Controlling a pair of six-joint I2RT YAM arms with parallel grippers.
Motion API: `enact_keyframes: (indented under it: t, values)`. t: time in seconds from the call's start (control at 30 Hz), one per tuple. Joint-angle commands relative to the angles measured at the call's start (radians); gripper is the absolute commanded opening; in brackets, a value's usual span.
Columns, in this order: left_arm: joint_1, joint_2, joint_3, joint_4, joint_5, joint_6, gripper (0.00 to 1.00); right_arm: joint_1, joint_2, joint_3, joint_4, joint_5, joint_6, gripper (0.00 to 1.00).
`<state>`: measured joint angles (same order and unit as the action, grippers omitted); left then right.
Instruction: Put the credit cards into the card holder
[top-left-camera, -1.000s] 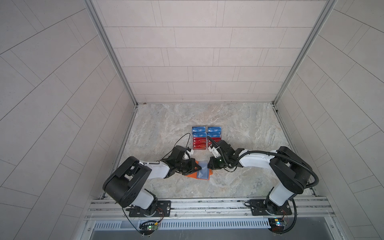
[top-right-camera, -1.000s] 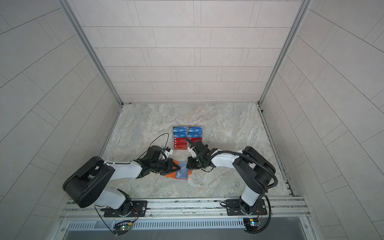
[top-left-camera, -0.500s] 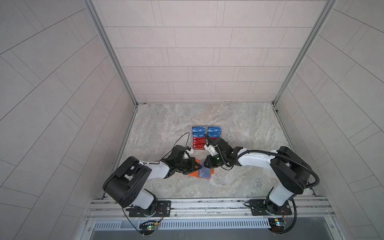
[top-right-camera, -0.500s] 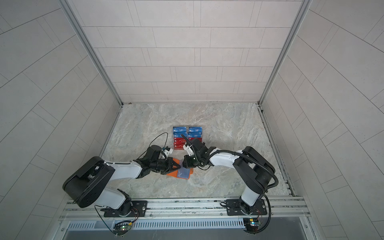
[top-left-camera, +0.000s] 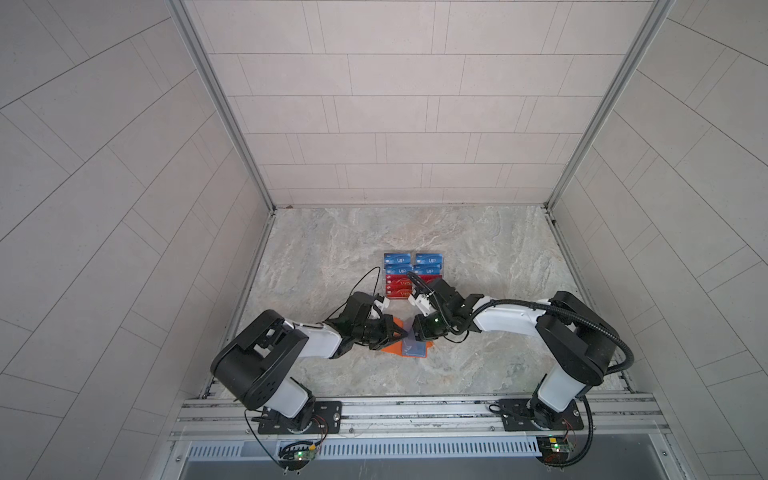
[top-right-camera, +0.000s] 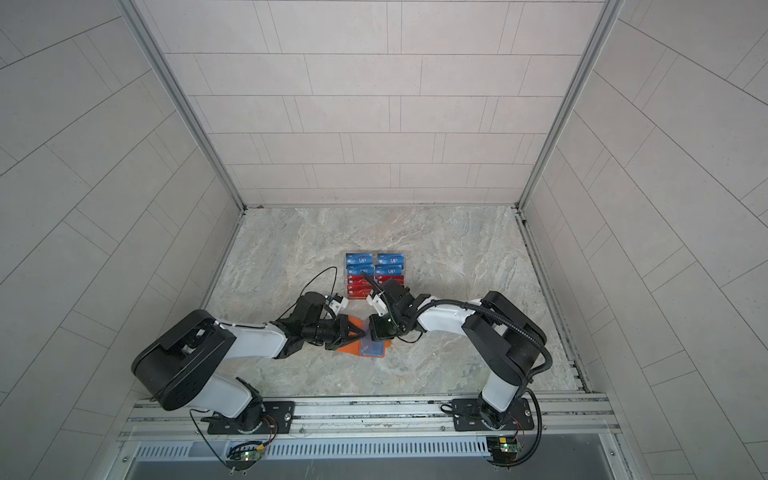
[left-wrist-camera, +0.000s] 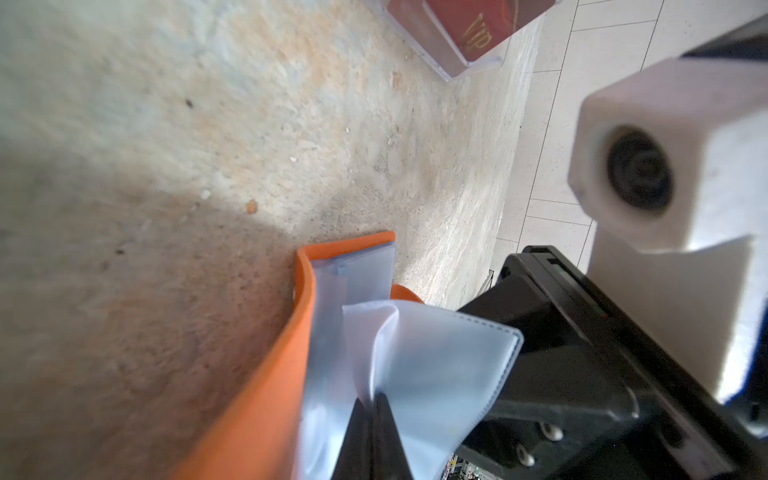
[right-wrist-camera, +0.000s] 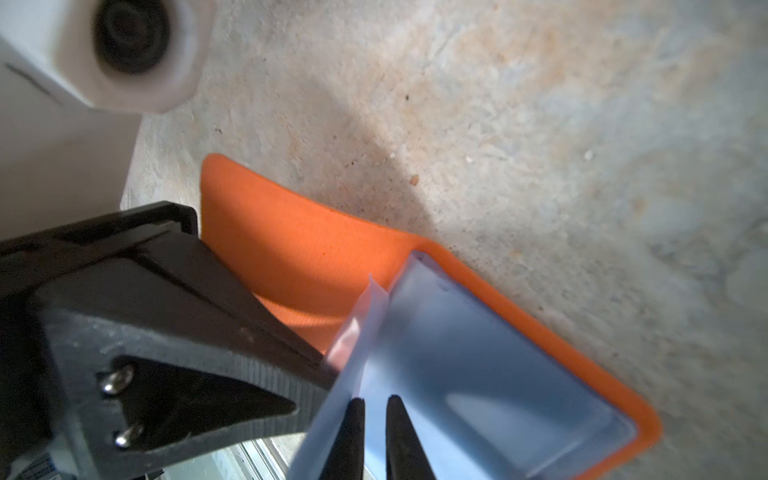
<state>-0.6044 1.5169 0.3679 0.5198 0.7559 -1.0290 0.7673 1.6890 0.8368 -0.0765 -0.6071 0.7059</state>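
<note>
The orange card holder (top-left-camera: 390, 348) (top-right-camera: 347, 348) lies open on the marble table. My left gripper (left-wrist-camera: 372, 401) (top-left-camera: 405, 331) is shut on one clear inner sleeve (left-wrist-camera: 440, 365) and holds it up off the orange cover (left-wrist-camera: 266, 374). My right gripper (right-wrist-camera: 374, 401) (top-left-camera: 415, 334) sits right against that lifted sleeve, over a blue-looking pocket (right-wrist-camera: 498, 374) on the cover (right-wrist-camera: 307, 257). Its jaws stand a narrow gap apart and nothing shows pinched between them. The credit cards (top-left-camera: 413, 274) (top-right-camera: 375, 274), blue and red, rest in rows just behind both grippers.
The cards sit in a clear acrylic stand (left-wrist-camera: 457, 66), a red VIP card (left-wrist-camera: 469, 25) in its front row. Each wrist view shows the other arm's white camera (left-wrist-camera: 665, 166) (right-wrist-camera: 124, 41) very close. Tiled walls enclose the table on three sides.
My right gripper has hardly moved and is still at the open holder, in front of the card stand. The left gripper has stayed put, still pinching the sleeve.
</note>
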Motion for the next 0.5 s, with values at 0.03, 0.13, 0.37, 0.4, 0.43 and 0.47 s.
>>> enact_keyframes:
  t: [0.03,0.13,0.37,0.4,0.43,0.47]
  values:
    - [-0.012,-0.001,0.016,-0.009,-0.002,0.012,0.09,0.011,0.010,0.012,0.036,-0.039,-0.011,0.15]
    - [-0.012,-0.012,0.025,-0.043,-0.009,0.028,0.21,0.010,0.010,0.007,0.044,-0.040,-0.008,0.15]
    - [-0.012,-0.037,0.041,-0.120,-0.013,0.057,0.45,0.010,0.015,0.006,0.049,-0.046,-0.008,0.15]
    - [-0.012,-0.045,0.044,-0.136,-0.013,0.065,0.48,0.011,0.015,0.007,0.049,-0.046,-0.008,0.15]
    - [-0.013,-0.051,0.048,-0.154,-0.015,0.070,0.51,0.011,0.014,0.006,0.049,-0.047,-0.007,0.15]
    - [-0.013,-0.059,0.054,-0.178,-0.014,0.075,0.54,0.010,0.015,0.006,0.053,-0.048,-0.005,0.15]
